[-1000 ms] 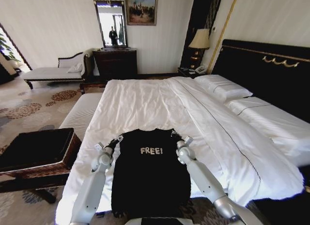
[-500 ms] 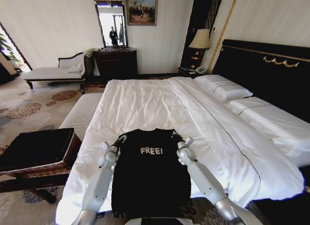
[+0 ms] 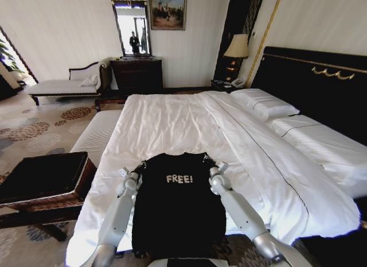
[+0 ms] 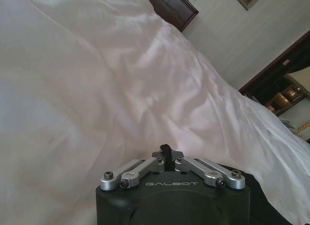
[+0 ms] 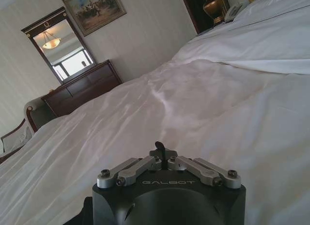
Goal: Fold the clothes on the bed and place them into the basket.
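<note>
Holding the black shirt by its two shoulders at the foot of the bed.

We see the shirt spread flat, its white "FREE!" lettering facing up, its lower part hanging over the mattress edge toward us. Our left gripper sits at the shirt's left shoulder and our right gripper at its right shoulder; in both wrist views the fingers are drawn together at the tip, and from the head view each appears to be pinching the shirt's shoulder corner. White sheets stretch beyond toward the white pillows and the black headboard. The wicker basket stands on a dark wooden bench left of the bed, beside the white bench.
</note>
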`<state>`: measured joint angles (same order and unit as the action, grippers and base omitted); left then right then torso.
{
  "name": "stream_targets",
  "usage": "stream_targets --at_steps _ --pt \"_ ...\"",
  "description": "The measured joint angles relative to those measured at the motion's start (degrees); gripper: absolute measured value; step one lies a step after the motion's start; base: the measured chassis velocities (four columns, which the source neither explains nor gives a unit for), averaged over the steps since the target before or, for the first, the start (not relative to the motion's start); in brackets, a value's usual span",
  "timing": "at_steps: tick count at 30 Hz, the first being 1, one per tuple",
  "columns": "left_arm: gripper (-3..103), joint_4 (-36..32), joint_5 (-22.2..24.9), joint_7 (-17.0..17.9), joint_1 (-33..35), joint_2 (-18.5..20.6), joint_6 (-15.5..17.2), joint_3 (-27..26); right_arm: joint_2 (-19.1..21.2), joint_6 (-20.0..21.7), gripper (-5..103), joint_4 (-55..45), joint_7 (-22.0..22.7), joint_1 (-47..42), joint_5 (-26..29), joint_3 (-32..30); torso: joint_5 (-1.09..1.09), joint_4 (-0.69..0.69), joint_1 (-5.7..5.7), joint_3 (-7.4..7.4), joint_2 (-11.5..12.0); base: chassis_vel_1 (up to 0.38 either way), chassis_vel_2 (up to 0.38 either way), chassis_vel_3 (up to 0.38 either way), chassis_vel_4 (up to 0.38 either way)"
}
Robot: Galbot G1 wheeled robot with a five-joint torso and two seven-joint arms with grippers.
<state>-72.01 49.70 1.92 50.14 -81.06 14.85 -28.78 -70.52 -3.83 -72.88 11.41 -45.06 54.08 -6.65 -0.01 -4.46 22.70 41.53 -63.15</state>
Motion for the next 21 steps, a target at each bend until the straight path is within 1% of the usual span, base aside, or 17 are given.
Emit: stream_targets --at_steps 1,3,5,6,9,10,11,12,15,17,18,19,21 --pt "3 -0.5 0.1 -0.1 0.1 0.1 0.0 0.0 0.3 0.0 1 -0.8 0.2 -0.2 0.2 0.0 0.00 0.00 0.00 0.00 0.0 0.000 0.000 0.000 0.000" --pt "2 -0.8 0.1 -0.2 0.2 0.2 0.0 0.0 0.5 0.0 1 -1.3 0.3 -0.4 0.3 0.0 0.00 0.00 0.00 0.00 0.0 0.000 0.000 0.000 0.000" --pt "2 -3.8 0.8 -0.2 1.2 1.2 -0.1 0.1 2.4 0.3 1 -4.9 1.4 -1.6 1.2 0.0 0.01 0.00 0.00 0.00 0.0 0.000 0.000 0.000 0.000" --pt "2 -3.8 0.8 -0.2 1.2 1.2 -0.1 0.1 2.4 0.3 1 -4.9 1.4 -1.6 1.2 0.0 0.01 0.00 0.00 0.00 0.0 0.000 0.000 0.000 0.000" --pt "2 -9.0 2.7 -0.3 2.7 3.3 -0.1 0.2 6.0 0.6 1 -9.5 2.3 -3.4 2.3 -0.2 0.00 0.00 0.00 0.00 0.0 0.000 0.000 0.000 0.000" --pt "2 -13.0 4.6 0.0 3.9 5.4 0.1 0.3 8.9 0.6 1 -12.9 2.5 -4.4 2.8 -0.7 0.01 -0.01 0.00 0.00 0.0 0.000 0.000 0.000 0.000" --pt "2 -15.2 5.8 0.3 4.5 6.8 0.4 0.4 10.2 0.6 1 -14.6 2.5 -4.9 3.1 -0.9 0.00 -0.03 0.00 -0.01 0.0 0.000 0.000 0.000 0.000" --pt "2 -15.2 5.8 0.3 4.5 6.8 0.4 0.4 10.2 0.6 1 -14.6 2.5 -4.9 3.1 -0.9 0.00 -0.03 0.00 -0.01 0.0 0.000 0.000 0.000 0.000" --pt "2 -24.1 11.6 1.8 6.3 12.1 1.6 0.3 15.1 0.6 1 -22.5 2.5 -6.2 5.3 -2.1 0.02 -0.01 -0.01 -0.01 0.0 0.000 0.000 0.000 0.000" --pt "2 -29.4 14.7 3.2 6.8 14.9 2.5 -0.1 17.3 0.6 1 -26.6 2.8 -6.3 6.7 -2.7 -0.01 0.02 -0.01 -0.01 0.0 0.000 0.000 0.000 0.000" --pt "2 -29.4 14.7 3.2 6.8 14.9 2.5 -0.1 17.3 0.6 1 -26.6 2.8 -6.3 6.7 -2.7 -0.01 0.02 -0.01 -0.01 0.0 0.000 0.000 0.000 0.000" --pt "2 -31.4 15.8 4.0 6.9 15.9 2.8 -0.3 18.1 0.6 1 -28.0 3.0 -6.2 7.2 -2.9 -0.01 0.02 -0.01 -0.01 0.0 0.000 0.000 0.000 0.000" --pt "2 -36.6 19.0 6.4 6.9 18.6 3.6 -0.9 20.1 1.0 1 -32.1 4.0 -5.7 9.7 -3.4 0.01 0.00 -0.01 -0.01 0.0 0.000 0.000 0.000 0.000"
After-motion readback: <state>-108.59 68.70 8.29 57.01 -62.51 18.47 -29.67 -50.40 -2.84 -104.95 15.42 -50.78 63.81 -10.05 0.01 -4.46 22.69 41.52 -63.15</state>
